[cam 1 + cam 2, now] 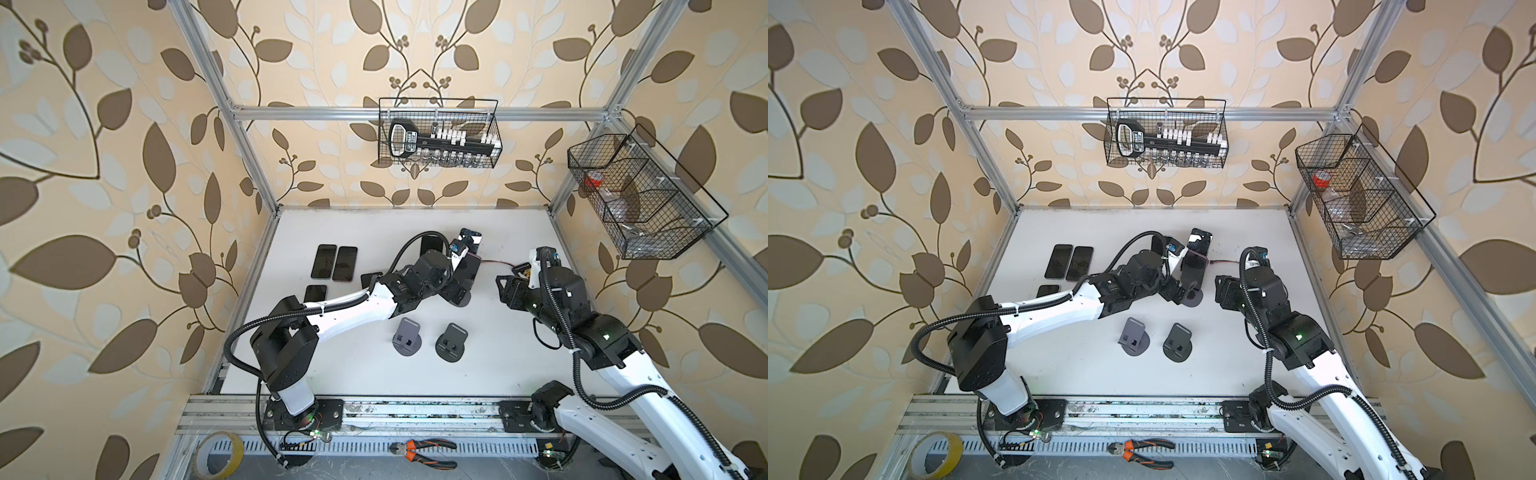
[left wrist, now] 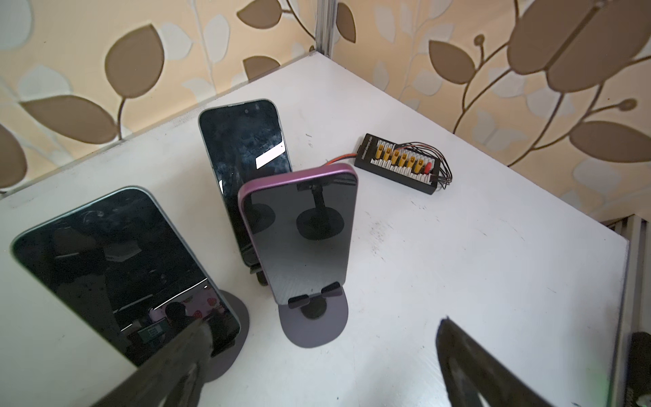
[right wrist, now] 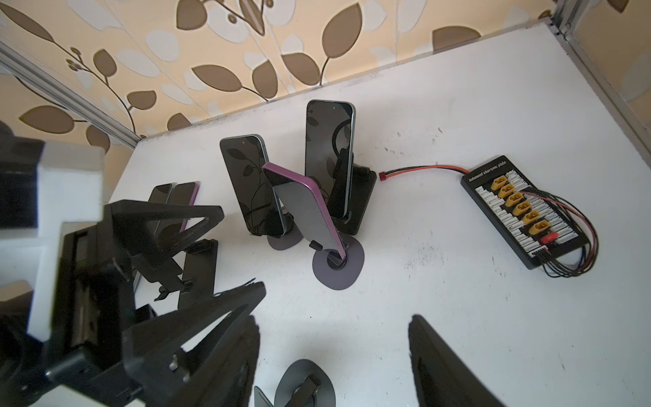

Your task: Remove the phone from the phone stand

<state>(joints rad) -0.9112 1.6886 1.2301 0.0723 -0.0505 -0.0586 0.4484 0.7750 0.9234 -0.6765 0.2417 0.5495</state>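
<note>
The purple phone (image 2: 303, 239) stands on its phone stand (image 2: 317, 326) a little toward 3 o'clock from the middle of the white table (image 2: 475, 267). Its long axis rises steeply from the stand. In a top view the upper end (image 1: 1195, 262) tips back toward 12 o'clock, and the screen seems to face about 7 o'clock, though the angle is hard to judge from above. The screen is glossy black glass that mirrors the room, and the frame is matte purple with rounded corners. The stand is dull dark grey, with a flat rounded base, a short post, and two small hooks cradling the phone's lower edge.

The left gripper (image 3: 243, 248) sits at about 8 o'clock of the stand with its jaws spread wide, touching nothing. The right gripper (image 3: 334, 320) hangs at 3 o'clock, well apart, its jaws parted and empty.
</note>
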